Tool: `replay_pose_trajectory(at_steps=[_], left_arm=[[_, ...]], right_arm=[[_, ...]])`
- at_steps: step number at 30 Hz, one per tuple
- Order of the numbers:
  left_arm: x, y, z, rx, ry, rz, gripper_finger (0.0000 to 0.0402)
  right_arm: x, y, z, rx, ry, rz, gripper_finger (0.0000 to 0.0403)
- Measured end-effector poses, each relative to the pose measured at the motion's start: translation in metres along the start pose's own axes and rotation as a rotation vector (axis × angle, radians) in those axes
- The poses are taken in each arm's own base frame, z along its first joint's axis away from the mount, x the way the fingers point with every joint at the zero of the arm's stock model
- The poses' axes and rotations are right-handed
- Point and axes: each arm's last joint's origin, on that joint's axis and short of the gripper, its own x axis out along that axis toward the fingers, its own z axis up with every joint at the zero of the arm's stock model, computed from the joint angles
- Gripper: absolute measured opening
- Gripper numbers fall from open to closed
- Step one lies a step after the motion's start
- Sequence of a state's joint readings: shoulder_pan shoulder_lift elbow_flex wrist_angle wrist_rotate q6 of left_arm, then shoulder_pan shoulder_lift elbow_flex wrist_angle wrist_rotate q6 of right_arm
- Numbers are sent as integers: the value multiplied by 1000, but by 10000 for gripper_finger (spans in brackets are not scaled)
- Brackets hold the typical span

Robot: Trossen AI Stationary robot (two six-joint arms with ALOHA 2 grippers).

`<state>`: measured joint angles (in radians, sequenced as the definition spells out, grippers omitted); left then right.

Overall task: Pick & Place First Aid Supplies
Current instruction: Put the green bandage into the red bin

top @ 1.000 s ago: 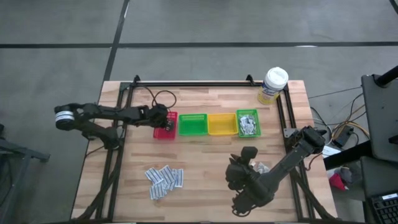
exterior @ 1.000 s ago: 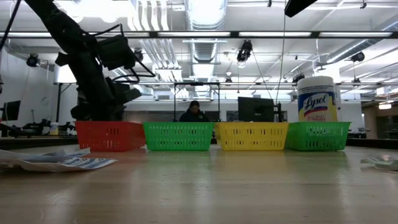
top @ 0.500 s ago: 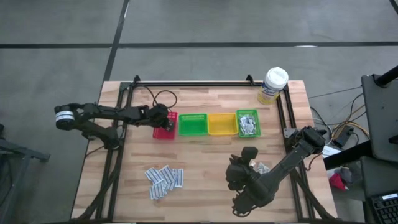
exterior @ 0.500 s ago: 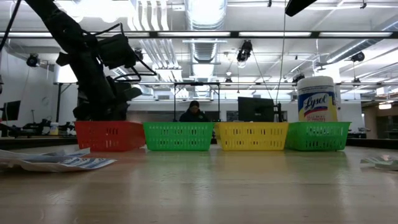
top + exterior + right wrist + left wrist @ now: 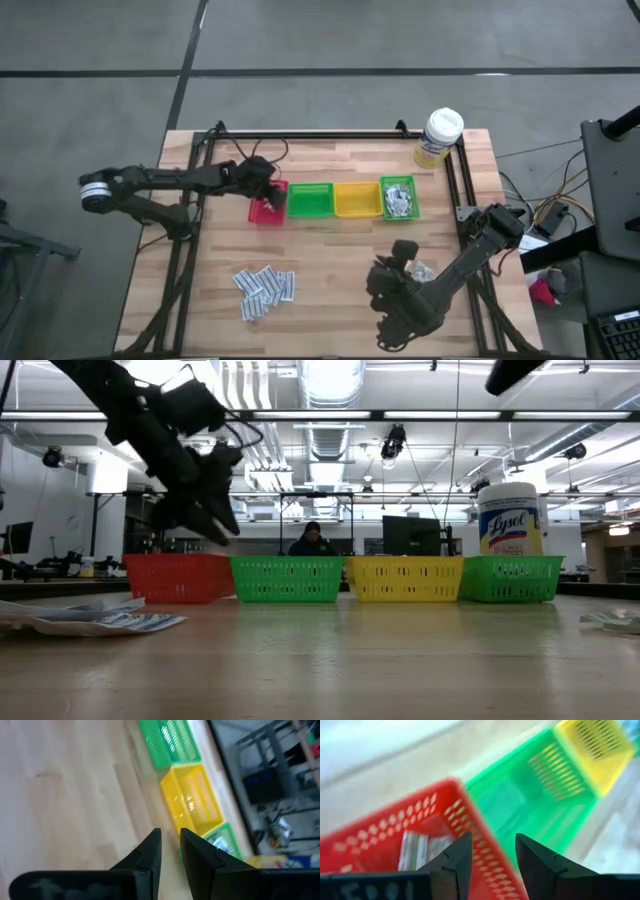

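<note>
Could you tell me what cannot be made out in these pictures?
- Red bin contents: left hand covers it in the high view; blurred in the left wrist view.
- Print on the loose sachets: too small.
- Sachets by the right hand: mostly hidden under its arm.

Four bins (image 5: 336, 199): one red, two green, one yellow; one wipes tub (image 5: 439, 136); two sachet piles (image 5: 264, 288)
</note>
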<state>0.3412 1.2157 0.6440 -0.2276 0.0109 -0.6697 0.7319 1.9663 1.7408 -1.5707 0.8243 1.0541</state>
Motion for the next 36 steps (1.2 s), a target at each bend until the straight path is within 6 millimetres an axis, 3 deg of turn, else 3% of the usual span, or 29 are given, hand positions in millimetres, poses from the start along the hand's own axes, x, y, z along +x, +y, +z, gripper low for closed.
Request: replay_pose_trajectory(at_steps=[6, 11, 15, 20, 28, 36], left_arm=[[-25, -13, 14, 20, -64, -88, 142], [-48, -19, 14, 47, -59, -214, 142], [-66, -25, 7, 141, -71, -290, 142], [-85, -36, -2, 369, -125, -376, 142], [-90, -53, -27, 660, -221, -535, 142], [-84, -48, -46, 724, -321, -632, 142]], right_arm=[[-1, 8, -16, 15, 99, 43, 62], [-1, 16, -37, 15, 210, 62, 65], [2, 22, -55, 48, 270, 43, 70], [6, 23, -63, 33, 359, 48, 72], [10, 24, -67, -151, 385, 76, 61], [11, 7, -65, -98, 389, 94, 58]])
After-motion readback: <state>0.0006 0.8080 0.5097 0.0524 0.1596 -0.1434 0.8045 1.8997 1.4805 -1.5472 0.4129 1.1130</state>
